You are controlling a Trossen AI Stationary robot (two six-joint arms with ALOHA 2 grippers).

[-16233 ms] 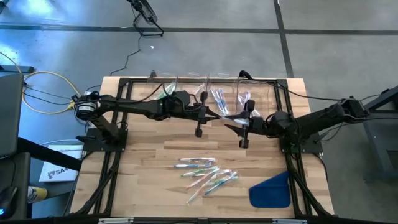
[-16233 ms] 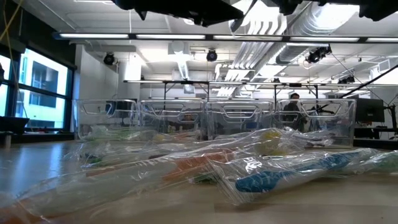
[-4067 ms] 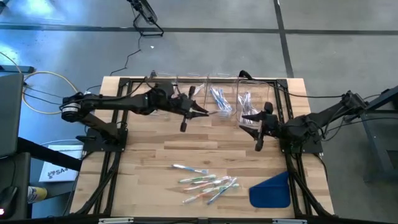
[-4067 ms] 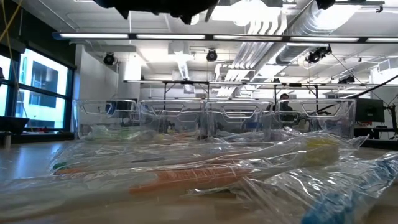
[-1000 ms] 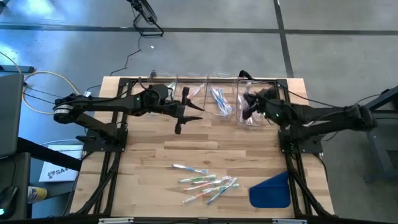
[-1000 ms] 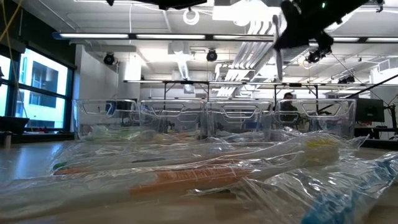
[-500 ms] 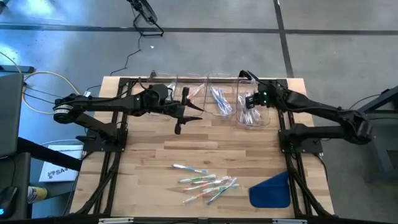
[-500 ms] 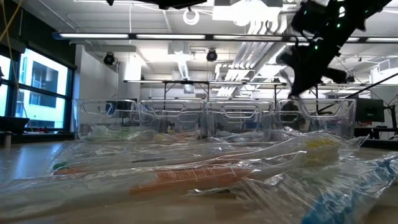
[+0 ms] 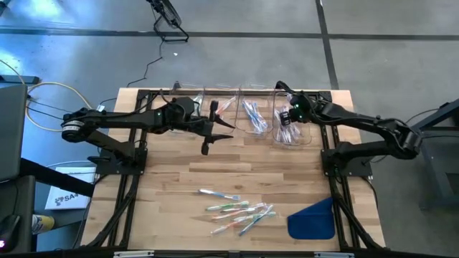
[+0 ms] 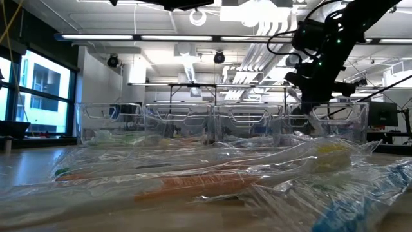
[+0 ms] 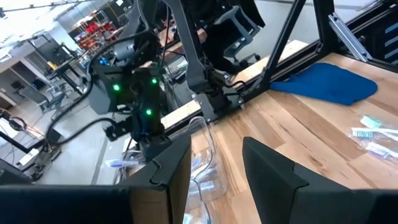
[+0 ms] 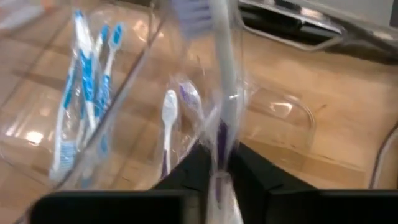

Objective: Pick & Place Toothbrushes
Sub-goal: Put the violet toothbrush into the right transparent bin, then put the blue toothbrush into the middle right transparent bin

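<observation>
Right tool (image 12: 217,163) is pinching a purple toothbrush (image 12: 222,81) over the rightmost clear bin (image 9: 290,129); left tool (image 11: 214,171) is hovering with fingers apart, holding nothing.

- Bright ceiling strip lights (image 10: 193,37) flood the room evenly.
- Crinkled clear plastic wrappers (image 10: 212,174) nearest the low camera glare, blurred.
- Clear plastic bin (image 12: 186,112) smears softly.

Pale planked wooden table top (image 9: 237,175), matt and smooth; glossy clear plastic bins (image 9: 244,111); slim plastic toothbrushes (image 9: 237,208) in shiny crinkled film; soft matt blue cloth (image 9: 312,218); matt black metal frame (image 9: 136,172)
</observation>
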